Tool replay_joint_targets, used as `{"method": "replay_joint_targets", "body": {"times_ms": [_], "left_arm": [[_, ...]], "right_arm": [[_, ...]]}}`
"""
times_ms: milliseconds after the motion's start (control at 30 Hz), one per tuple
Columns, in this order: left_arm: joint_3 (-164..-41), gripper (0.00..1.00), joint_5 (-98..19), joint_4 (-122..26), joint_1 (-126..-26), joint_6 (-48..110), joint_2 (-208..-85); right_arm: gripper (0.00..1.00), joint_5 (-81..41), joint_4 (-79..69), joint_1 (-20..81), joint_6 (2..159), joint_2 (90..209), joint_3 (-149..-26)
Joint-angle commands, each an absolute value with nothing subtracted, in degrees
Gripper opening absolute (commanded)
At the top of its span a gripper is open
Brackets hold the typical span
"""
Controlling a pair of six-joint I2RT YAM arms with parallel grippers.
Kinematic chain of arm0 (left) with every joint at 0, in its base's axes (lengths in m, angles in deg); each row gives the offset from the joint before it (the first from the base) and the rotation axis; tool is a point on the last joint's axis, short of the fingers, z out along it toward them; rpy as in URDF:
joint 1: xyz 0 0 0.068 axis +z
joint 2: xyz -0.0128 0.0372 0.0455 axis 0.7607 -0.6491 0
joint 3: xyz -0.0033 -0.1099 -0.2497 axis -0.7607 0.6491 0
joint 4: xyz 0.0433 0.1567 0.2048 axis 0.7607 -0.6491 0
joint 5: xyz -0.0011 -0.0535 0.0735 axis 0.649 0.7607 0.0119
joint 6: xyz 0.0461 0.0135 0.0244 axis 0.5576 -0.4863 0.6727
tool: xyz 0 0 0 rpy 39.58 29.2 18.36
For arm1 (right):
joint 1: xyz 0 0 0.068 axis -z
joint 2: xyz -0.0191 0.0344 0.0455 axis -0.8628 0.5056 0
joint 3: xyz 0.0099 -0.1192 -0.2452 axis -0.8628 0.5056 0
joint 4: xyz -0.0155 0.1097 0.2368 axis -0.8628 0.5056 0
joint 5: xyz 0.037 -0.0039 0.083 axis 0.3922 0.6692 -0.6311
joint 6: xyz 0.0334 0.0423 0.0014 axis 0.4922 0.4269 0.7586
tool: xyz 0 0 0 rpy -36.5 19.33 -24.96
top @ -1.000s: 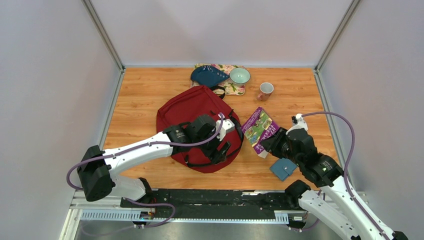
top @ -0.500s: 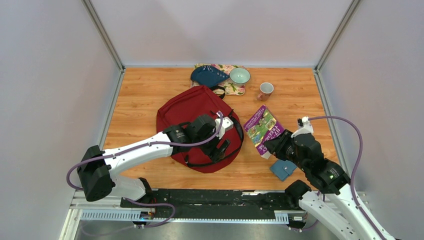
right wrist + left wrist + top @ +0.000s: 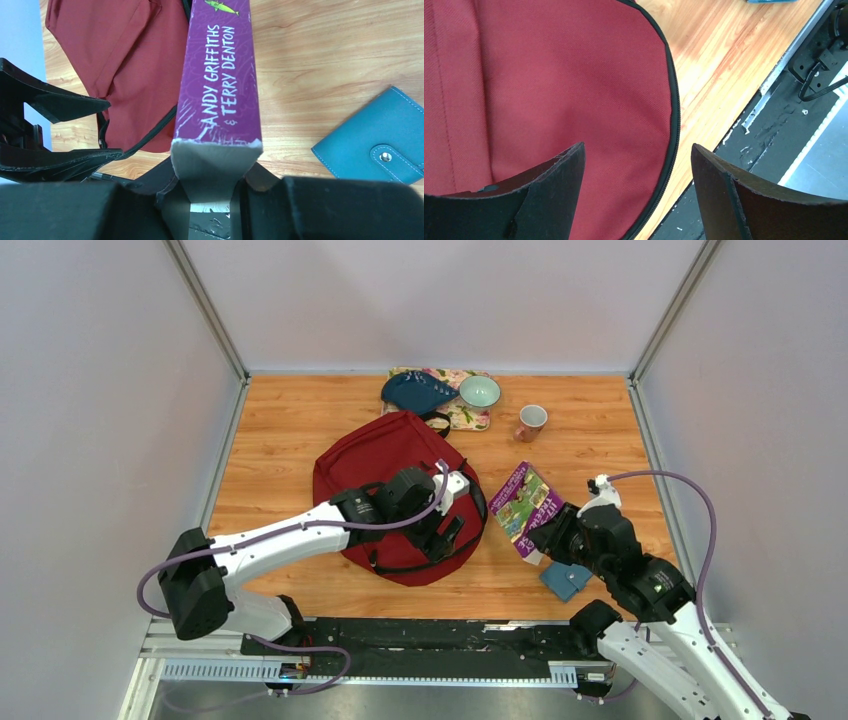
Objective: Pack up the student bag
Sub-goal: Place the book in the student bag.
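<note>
From above: purple paperback (image 3: 522,505) pinched in right gripper (image 3: 548,538), held almost still near the student bag (image 3: 380,455) since half a second ago.
Left wrist: left gripper (image 3: 638,150) spread wide, bag fabric directly beneath.
Right wrist: book spine clamped, bag ahead-left; insertion likely next.

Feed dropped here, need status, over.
Left pincer open over backpack. Right pincer shut on purple book, beside backpack. Blue wallet on table, near book.
</note>
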State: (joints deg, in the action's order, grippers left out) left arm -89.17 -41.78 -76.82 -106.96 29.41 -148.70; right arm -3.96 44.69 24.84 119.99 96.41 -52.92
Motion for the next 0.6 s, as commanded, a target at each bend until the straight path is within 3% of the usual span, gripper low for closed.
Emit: {"method": "replay_joint_targets", "body": {"times_ms": [0,200,567], "left_arm": [[-91.3,0.84,-37.9,-74.7,-107.5,29.6,-149.6],[-91.4,0.84,-31.8,-74.1,-107.9,31.5,-151.6],[-87.6,0.82,-33.4,-73.5,-108.6,34.6,-152.0]], "right_arm": [[0.0,-1.1,39.6,24.9,118.1,96.2,-57.4],[0.0,1.5,39.5,24.9,120.6,95.2,-57.8],[0.0,1.3,37.4,24.9,128.3,94.4,-53.7]]}}
